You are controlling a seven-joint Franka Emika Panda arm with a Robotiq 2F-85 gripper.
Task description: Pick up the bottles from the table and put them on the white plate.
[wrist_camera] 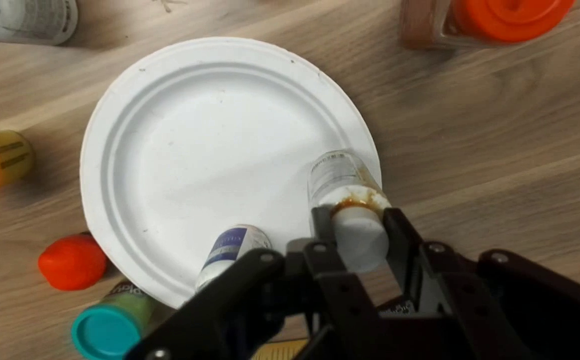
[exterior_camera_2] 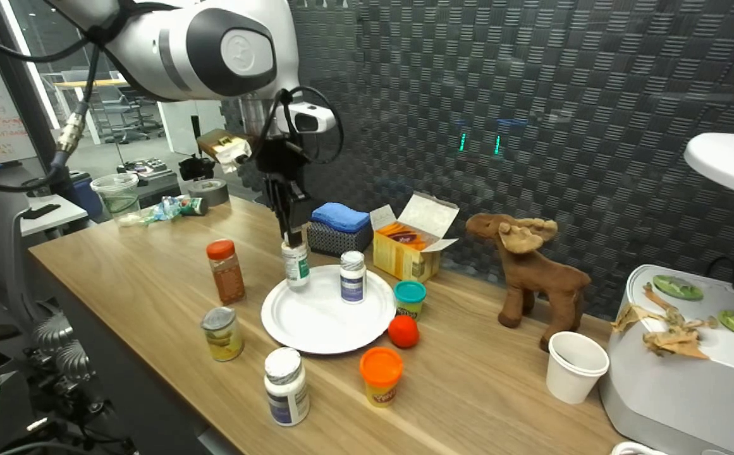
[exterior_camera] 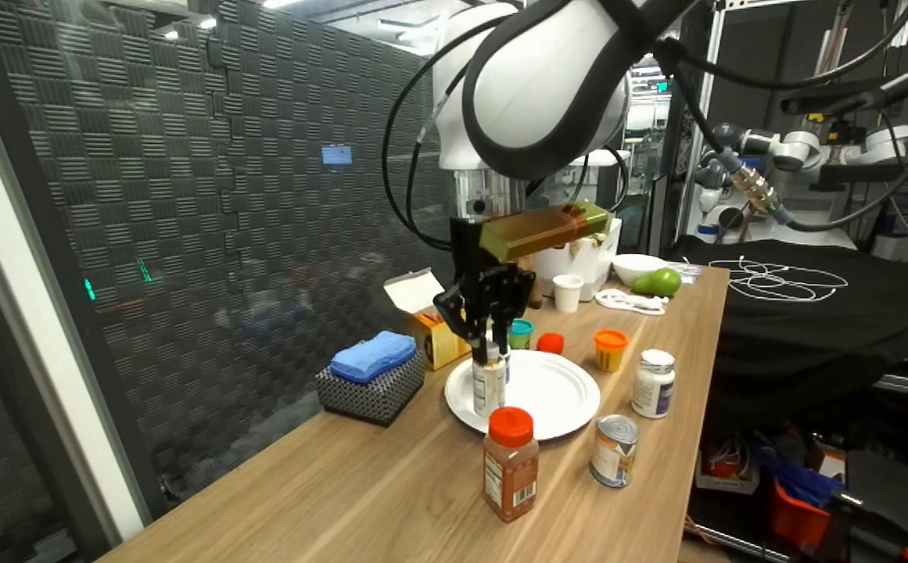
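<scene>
The held bottle [wrist_camera: 337,172] shows in the wrist view at the margin of the white plate [wrist_camera: 210,140], pinched about its neck and cap between the fingers [wrist_camera: 323,223] of the gripper [wrist_camera: 357,223]. To set it down well, I would bring it inward from the rim to the flat middle, keep it upright, let the base settle fully, then part the fingers gently, clear of the blue-banded bottle [wrist_camera: 231,251] nearby.

In an exterior view, the held bottle looks nearly upright, though whether its base touches the plate I cannot tell. The red-capped bottle [exterior_camera: 510,473] on the table [exterior_camera: 305,500] has something brownish inside (a seasoning, perhaps); a wide white bottle [exterior_camera: 653,383] stands off the plate too, near a metal can [exterior_camera: 615,453] whose top looks closed.

In an exterior view, an open yellow carton [exterior_camera_2: 396,260] holds orange packets [exterior_camera_2: 403,235], and a white cup [exterior_camera_2: 570,377] seems to have another nested in it. The orange-lidded tub [exterior_camera_2: 380,377] and teal-lidded tub [exterior_camera_2: 409,302] are capped, their contents hidden.
</scene>
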